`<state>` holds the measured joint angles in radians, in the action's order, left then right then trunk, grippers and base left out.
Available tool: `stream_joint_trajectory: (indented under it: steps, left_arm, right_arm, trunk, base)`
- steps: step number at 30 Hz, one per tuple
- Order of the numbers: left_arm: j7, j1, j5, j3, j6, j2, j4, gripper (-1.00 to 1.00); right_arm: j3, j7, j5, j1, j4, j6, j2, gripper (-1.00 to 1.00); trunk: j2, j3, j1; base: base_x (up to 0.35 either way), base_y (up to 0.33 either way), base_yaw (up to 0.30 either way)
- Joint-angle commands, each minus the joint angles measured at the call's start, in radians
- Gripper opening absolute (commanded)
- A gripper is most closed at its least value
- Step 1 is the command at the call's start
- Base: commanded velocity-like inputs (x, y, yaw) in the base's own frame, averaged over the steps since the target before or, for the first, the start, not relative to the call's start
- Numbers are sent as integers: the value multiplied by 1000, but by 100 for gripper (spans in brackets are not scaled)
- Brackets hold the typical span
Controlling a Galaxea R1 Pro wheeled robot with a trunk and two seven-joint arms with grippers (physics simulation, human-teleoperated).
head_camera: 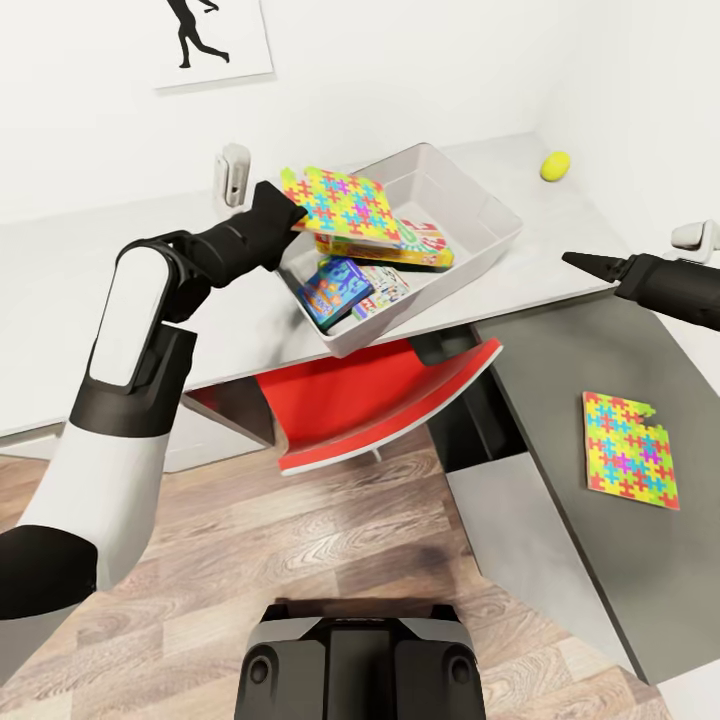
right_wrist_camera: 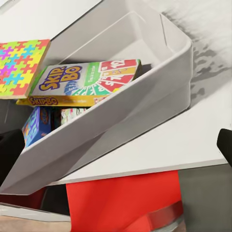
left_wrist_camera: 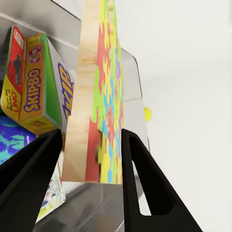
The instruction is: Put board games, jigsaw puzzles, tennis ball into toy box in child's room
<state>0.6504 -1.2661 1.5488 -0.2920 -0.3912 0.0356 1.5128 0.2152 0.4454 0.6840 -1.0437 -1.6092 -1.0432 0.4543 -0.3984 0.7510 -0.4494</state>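
Left gripper [head_camera: 290, 212] clamps a thin multicoloured jigsaw puzzle [head_camera: 345, 205], wooden edge showing, over the grey toy box [head_camera: 490, 215]. Right gripper [head_camera: 580, 261]: open.

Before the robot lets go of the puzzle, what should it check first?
1. Left tool grips the jigsaw puzzle: ok.
2. Puzzle is over the toy box: ok, partly past the rim.
3. Room in the box: ok, three board games lie at one end.
4. Right tool is out of the way: ok.
5. Everything packed: not ok, second puzzle and tennis ball sit on the table.
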Motion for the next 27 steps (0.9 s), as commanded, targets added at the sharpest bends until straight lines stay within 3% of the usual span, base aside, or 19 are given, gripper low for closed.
stream_joint_trajectory:
  steps: [1,15,27]
  left_arm:
    - [7,0,6,-1,0,0,1,-100]
    - [6,0,7,0,0,1,0,-100]
    - [5,-1,1,1,0,1,-19,-100]
  right_arm:
    - [1,10,-9,-1,0,-4,0,100]
    - [2,10,-9,-1,0,-4,1,100]
    - [1,10,-9,-1,0,-4,2,100]
  trunk:
    - [-2,1,-1]
    - [-2,1,-1]
    - [-2,1,-1]
  base:
    - [0,-75,9]
    - [8,-204,3]
    - [7,-55,0]
